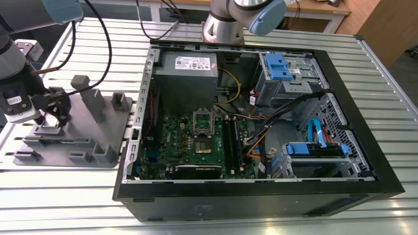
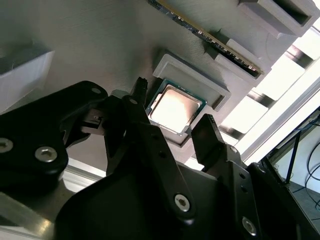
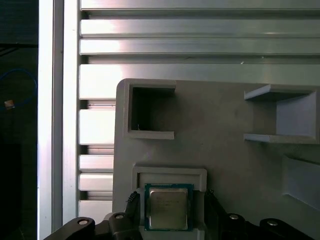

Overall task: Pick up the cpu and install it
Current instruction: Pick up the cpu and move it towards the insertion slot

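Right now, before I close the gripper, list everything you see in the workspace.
table: one, silver, slatted, under everything.
fixture tray: one, grey, on the table, exterior view's left.
cpu: one, silver-grey, in a tray recess.
memory strip: one, dark, in a tray slot.
computer case: one, black, open, beside the tray.
motherboard: one, green, inside the case.
power supply: one, grey, inside the case.
drive caddies: two, blue, inside the case.
gripper: one, black, open, straddling the cpu.
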`<action>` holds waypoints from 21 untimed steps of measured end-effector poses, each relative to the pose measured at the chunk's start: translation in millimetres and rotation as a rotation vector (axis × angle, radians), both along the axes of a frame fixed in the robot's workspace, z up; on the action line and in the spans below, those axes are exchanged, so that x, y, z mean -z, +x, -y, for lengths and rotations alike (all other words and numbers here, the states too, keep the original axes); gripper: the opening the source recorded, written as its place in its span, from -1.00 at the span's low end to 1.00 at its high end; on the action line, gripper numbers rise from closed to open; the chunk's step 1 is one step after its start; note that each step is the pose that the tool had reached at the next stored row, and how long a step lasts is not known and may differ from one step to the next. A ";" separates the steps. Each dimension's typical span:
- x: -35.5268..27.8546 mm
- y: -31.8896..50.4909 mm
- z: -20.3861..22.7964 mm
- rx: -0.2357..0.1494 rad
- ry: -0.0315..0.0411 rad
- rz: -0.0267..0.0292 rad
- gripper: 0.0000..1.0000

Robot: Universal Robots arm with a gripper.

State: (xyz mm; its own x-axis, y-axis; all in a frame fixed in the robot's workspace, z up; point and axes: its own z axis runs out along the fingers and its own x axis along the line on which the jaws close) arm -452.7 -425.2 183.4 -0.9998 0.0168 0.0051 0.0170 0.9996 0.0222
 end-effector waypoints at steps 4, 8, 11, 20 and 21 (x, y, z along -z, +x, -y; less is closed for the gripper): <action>0.0 0.0 0.0 0.000 0.0000 0.0000 0.00; 0.0 0.0 0.0 0.000 0.0000 0.0000 0.00; 0.0 0.0 0.0 0.001 0.0001 0.0000 0.00; -0.4 0.0 0.0 0.001 0.0001 0.0001 0.00; -0.5 0.0 0.0 0.001 0.0000 0.0000 0.00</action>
State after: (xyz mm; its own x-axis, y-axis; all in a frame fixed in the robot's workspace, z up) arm -452.7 -425.2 183.9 -0.9998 0.0174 0.0050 0.0175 0.9996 0.0223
